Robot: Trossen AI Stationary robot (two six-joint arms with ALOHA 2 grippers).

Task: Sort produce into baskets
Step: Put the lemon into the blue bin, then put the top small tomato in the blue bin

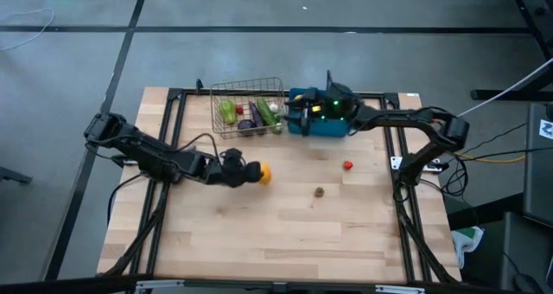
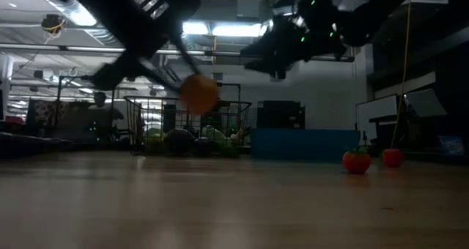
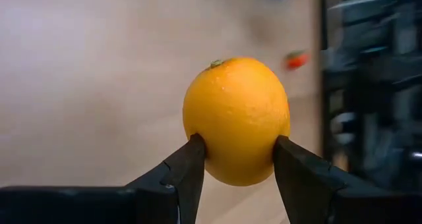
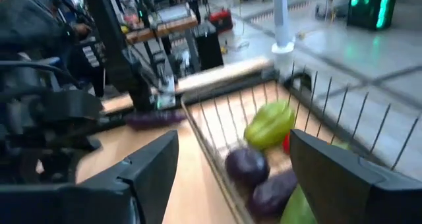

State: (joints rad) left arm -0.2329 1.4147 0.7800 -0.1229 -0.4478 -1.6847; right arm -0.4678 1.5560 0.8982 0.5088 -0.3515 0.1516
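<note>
With the left gripper (image 3: 232, 159) clamped on the orange (image 3: 236, 120) above the table's middle, carry it level to the blue bin (image 1: 327, 125), clearing the right gripper (image 4: 231, 178) hovering spread over that bin.

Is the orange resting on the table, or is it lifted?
Lifted. The left gripper pinches the orange, and the low view shows it well above the table.

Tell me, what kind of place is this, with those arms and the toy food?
Probably a robotics lab or workshop. Two dark arms work over a wooden table on a concrete floor; the left gripper holds a toy orange. The low view shows fluorescent ceiling lights and equipment racks behind.
</note>
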